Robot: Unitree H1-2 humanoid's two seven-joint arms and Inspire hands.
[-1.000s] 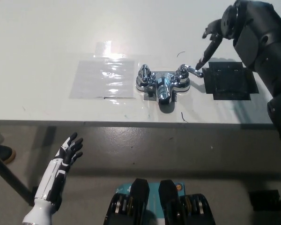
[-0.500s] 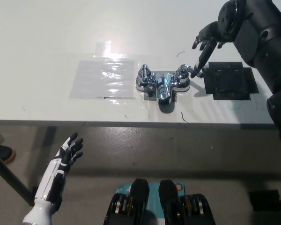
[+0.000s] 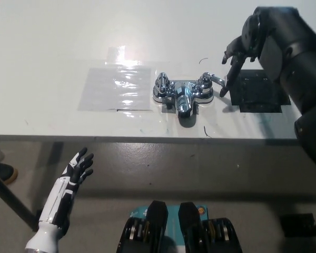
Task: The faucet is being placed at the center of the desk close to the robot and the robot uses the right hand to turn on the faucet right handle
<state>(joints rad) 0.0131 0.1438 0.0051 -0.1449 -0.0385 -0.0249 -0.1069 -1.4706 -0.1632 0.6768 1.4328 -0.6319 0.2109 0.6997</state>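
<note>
While the chrome faucet [image 3: 183, 96] is standing on the white desk [image 3: 42, 52], close to the front edge and roughly midway across, the black right hand [image 3: 241, 46] is hovering above and to the right of it. Its fingers [image 3: 230, 74] are spread apart and are gripping nothing. One of them is reaching down to the outer end of the right handle [image 3: 209, 81], whose lever is pointing away from the faucet body toward a black square patch [image 3: 259, 90] on the desk. The fingertip is sitting just beside the lever's tip; actual contact cannot be confirmed from this view. The left handle [image 3: 161, 83] is standing untouched on the opposite side of the body, and the spout is pointing toward the front edge. A clear, glossy sheet [image 3: 116, 87] is lying flat on the desk just to the left of the faucet. The white left hand [image 3: 76, 169] is hanging below the desk edge at the lower left, well apart from the faucet, fingers spread and holding nothing.
</note>
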